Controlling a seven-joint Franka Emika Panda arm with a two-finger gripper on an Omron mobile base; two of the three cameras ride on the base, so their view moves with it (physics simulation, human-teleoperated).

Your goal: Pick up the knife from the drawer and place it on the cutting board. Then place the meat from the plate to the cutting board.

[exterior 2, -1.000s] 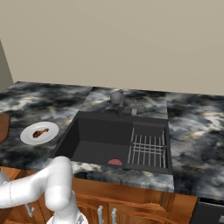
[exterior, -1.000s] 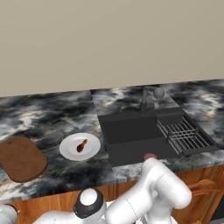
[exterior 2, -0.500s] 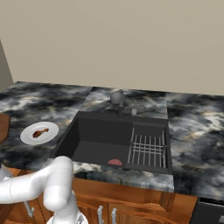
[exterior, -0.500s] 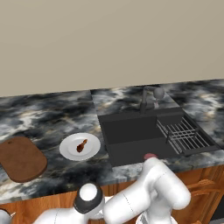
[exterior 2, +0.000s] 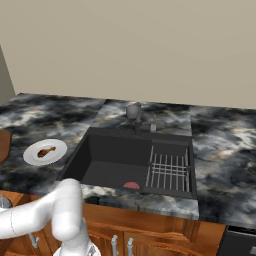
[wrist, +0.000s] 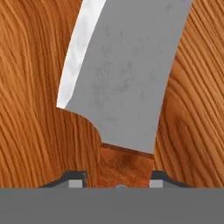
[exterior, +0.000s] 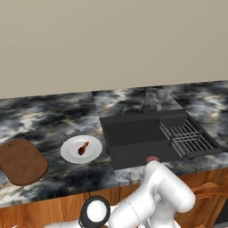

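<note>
Claw (wrist: pixel 116 183) straddling knife (wrist: pixel 124 78) handle (grip contact unclear), blade flat on drawer (wrist: pixel 30 109) wood, meat (exterior: pixel 83 148) on plate (exterior: pixel 71 153)

A dark marbled counter (exterior 2: pixel 225 150) is seen below a beige wall (exterior 2: pixel 150 45). A black sink (exterior 2: pixel 110 162) is set in the middle of the counter, with a grey faucet (exterior 2: pixel 135 116) at its back edge. A wire rack (exterior 2: pixel 169 170) is placed in the right part of the sink, and a pink-red lump (exterior 2: pixel 131 185) lies at its front edge. Near the counter's left edge, the plate (exterior 2: pixel 37 156) is seen, and the meat (exterior 2: pixel 46 150) is lying on it. The cutting board (exterior 2: pixel 3 145) is cut off at the left edge. Wooden cabinet doors (exterior 2: pixel 140 235) are seen below the counter.
</note>
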